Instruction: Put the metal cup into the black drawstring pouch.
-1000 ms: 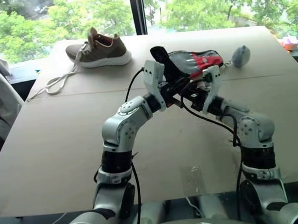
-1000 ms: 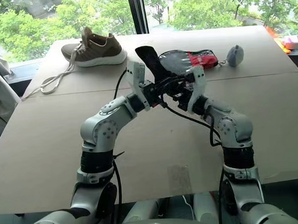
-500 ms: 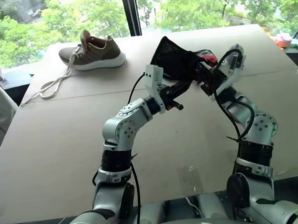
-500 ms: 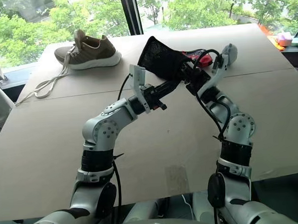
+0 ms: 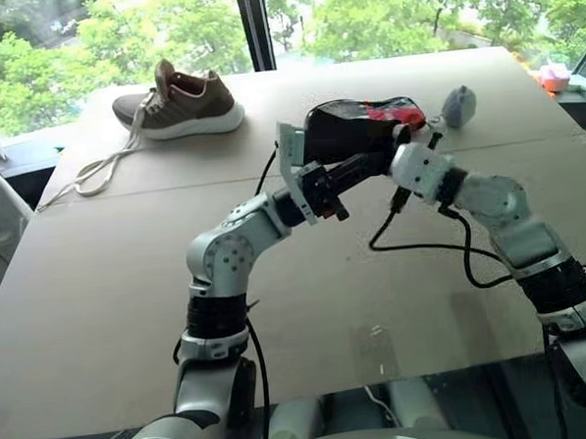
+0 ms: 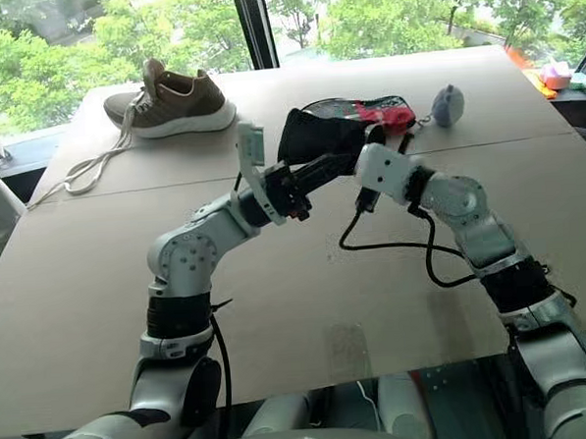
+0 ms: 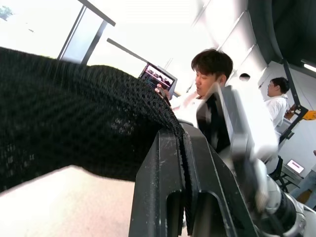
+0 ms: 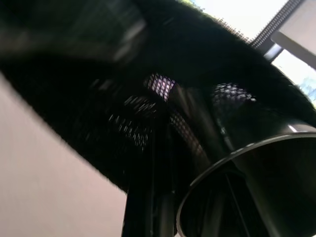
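Spanning pretty much the whole head view is the big cardboard-coloured table (image 5: 100,289), and both arms are held up over the middle of it, meeting at the black drawstring pouch (image 5: 343,136). The left arm bends up from the elbow and reaches forward and to the right, with the left gripper (image 5: 361,163) clenched on the pouch fabric; the wrist view has mesh squeezed flat between its two black fingers (image 7: 163,197). The right arm comes in from the right side, forearm angled up toward the centre, and the right gripper (image 5: 393,150) is pinched onto the pouch from the other side. So the pouch hangs in the air between them, off the table.

The metal cup (image 8: 256,192) is visible in the right wrist view, its shiny rim right up against the black mesh, close to that gripper's fingers. Can't tell if it's fully inside.

Farther back on the table: a brown sneaker (image 5: 181,99) with loose white laces, a black-and-red case (image 5: 390,110) just behind the pouch, and a small grey fuzzy pouch (image 5: 458,106) beside it.
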Tool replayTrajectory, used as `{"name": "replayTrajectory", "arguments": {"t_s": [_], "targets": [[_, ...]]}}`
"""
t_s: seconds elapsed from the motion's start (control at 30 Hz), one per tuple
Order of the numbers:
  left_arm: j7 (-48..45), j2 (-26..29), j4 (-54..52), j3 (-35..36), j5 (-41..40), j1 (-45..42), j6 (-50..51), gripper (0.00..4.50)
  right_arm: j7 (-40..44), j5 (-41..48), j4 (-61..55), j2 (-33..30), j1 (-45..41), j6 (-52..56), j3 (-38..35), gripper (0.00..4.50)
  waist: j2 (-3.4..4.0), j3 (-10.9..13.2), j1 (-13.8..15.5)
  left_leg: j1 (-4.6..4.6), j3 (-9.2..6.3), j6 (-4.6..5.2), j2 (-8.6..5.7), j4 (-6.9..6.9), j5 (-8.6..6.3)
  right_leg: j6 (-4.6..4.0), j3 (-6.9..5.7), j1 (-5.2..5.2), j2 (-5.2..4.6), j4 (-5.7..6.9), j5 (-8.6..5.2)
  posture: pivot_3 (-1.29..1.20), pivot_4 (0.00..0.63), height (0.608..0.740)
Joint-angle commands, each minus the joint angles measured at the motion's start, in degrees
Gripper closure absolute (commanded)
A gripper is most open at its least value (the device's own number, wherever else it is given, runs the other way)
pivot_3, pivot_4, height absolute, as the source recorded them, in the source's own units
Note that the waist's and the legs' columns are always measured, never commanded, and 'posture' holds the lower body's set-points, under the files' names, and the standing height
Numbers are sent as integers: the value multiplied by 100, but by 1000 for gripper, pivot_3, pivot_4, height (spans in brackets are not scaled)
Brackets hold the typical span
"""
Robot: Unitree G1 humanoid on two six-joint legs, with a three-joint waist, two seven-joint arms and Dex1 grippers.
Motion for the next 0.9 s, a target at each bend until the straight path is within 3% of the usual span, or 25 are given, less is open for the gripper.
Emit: {"name": "replayTrajectory", "arguments": {"t_s": [0.03, 0.2, 0.37, 0.47, 0.63, 0.9], "targets": [[-135, -184, -286, -22, -276, -184, -209, 4500, -254, -1372, 607, -396, -232, -1127, 399, 4433, 0, 0, -8, 0, 1, -1, 1, 0, 0, 0, 1, -1, 0, 1, 0, 0, 150, 740], [-75, -321, -230, -50, -214, -258, -284, 4500, -604, -2349, 947, -506, -502, -1876, 638, 4433, -1, 0, -1, 1, 1, -3, 2, 0, 2, 0, 2, -1, 2, 1, 0, 0, 150, 740], [-205, -401, -303, -217, -248, -199, -274, 4500, -612, -2395, 1052, -265, -554, -1901, 555, 4433, -1, 0, 10, 1, 1, -3, 2, 0, 2, 0, 3, 0, 2, -1, 0, 0, 150, 740], [-433, -301, -595, -391, -401, 42, -99, 4500, -323, -837, 855, 436, -264, -897, -121, 4433, -3, 0, 1, 1, 1, -3, 3, -1, 2, -1, 3, 1, 2, 0, 0, 0, 150, 740], [-664, 29, -919, -558, -607, 344, 166, 4500, 61, 2490, -188, 1666, 61, 1824, -1516, 4433, 10, 6, -10, 2, -5, -3, 12, -5, 2, -3, 15, 6, 4, -3, 1, 0, 150, 740], [-683, 260, -814, -639, -474, 443, 38, 4500, -1234, 6385, -932, 2744, -233, 4639, -3256, 4433, 9, 5, 115, 8, -13, -3, 7, -8, 1, -8, 2, 18, 3, -10, 5, 0, 150, 740]]}}
